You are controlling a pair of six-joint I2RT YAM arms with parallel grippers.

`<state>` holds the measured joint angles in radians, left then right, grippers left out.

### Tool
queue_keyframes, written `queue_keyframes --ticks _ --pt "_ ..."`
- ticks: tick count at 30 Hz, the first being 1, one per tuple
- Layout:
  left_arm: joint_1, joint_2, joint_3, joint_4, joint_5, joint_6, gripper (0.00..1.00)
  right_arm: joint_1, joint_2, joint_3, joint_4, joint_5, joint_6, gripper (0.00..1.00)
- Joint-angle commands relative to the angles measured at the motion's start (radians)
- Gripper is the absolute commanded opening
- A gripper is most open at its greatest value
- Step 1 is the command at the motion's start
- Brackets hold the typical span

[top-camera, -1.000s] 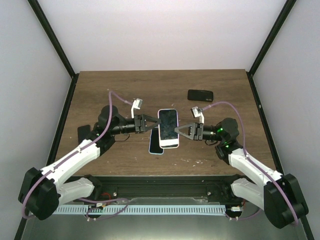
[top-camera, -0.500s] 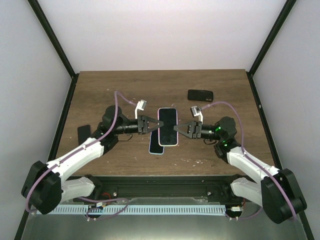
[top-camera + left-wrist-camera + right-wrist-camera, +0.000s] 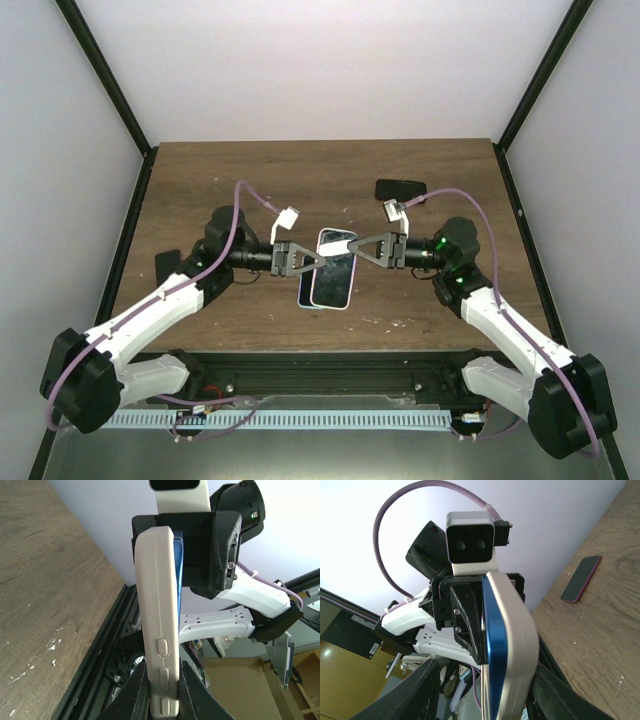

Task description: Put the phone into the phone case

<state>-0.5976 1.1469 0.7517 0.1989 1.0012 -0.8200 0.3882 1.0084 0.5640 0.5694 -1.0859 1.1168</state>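
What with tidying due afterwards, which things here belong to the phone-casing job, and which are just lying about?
Job: blue phone; white phone case; left pincer, shut on them.
Lying about: dark phone with magenta edge; dark blue slab below them; black object, left side.

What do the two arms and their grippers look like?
The left arm and right arm have white links and black joints; a purple cable runs along each. The left gripper and right gripper are black, with triangular fingers and a white camera.

Wooden table point(image 3: 200, 180); dark phone point(image 3: 400, 188) lying far right.
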Motion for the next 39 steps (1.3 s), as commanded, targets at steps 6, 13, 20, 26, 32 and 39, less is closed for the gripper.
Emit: queue_keyframes --ticks 6,13,20,26,32,39 --pt "-0.006 -0.014 0.051 -0.092 0.052 0.103 0.00 -0.009 -0.014 0.120 -0.085 0.003 -0.083 0.30" --pt "-0.004 0.014 0.135 -0.374 -0.088 0.233 0.00 -0.011 -0.037 0.185 -0.273 0.077 -0.223 0.06" --pt "-0.004 0.016 0.131 -0.350 -0.063 0.215 0.00 -0.010 -0.034 0.201 -0.272 0.032 -0.210 0.25" --pt "-0.005 -0.005 0.070 -0.115 -0.011 0.080 0.00 -0.004 -0.028 0.099 -0.125 -0.007 -0.088 0.40" --pt "-0.005 0.005 0.064 0.048 -0.027 0.007 0.00 0.037 -0.014 0.032 -0.091 -0.003 -0.070 0.44" --pt "-0.005 -0.013 0.040 0.113 -0.096 -0.017 0.00 0.050 -0.002 0.027 -0.089 -0.026 -0.071 0.35"
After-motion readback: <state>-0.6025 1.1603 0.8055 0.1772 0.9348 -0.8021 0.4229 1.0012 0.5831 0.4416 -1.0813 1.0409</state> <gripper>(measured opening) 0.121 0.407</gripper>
